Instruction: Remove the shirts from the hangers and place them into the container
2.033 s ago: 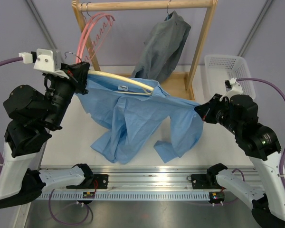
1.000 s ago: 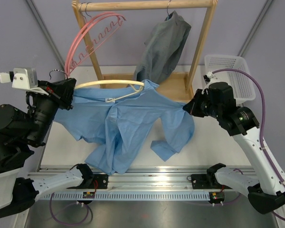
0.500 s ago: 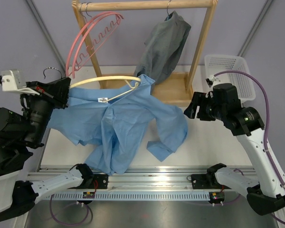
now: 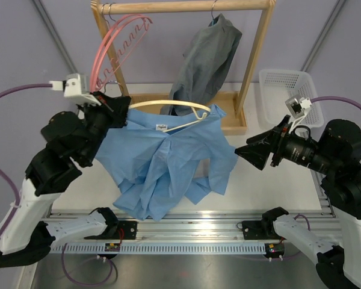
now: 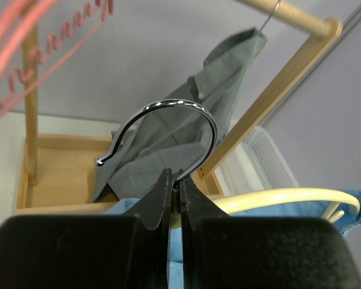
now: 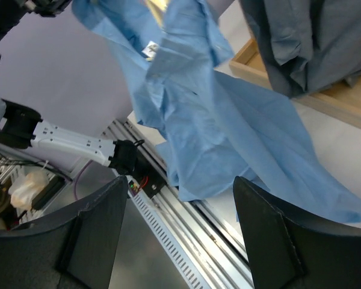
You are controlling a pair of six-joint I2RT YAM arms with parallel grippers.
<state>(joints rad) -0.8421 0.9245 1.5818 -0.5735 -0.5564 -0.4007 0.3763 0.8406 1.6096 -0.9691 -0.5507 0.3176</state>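
The left tool (image 5: 175,180) is pinching the hanger (image 5: 277,195) hook, shirt (image 4: 168,162) dangling mid-frame. The right tool (image 6: 180,183) is gaping empty, likely needing to grab cloth and pull.

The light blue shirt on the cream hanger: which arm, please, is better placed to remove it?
Likely right: the right tool, open and empty, faces the light blue shirt; the left tool is shut on the cream hanger's metal hook.

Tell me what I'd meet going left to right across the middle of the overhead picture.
left gripper, shut on the hook of the cream hanger → light blue shirt hanging from that hanger → right gripper, open and holding nothing
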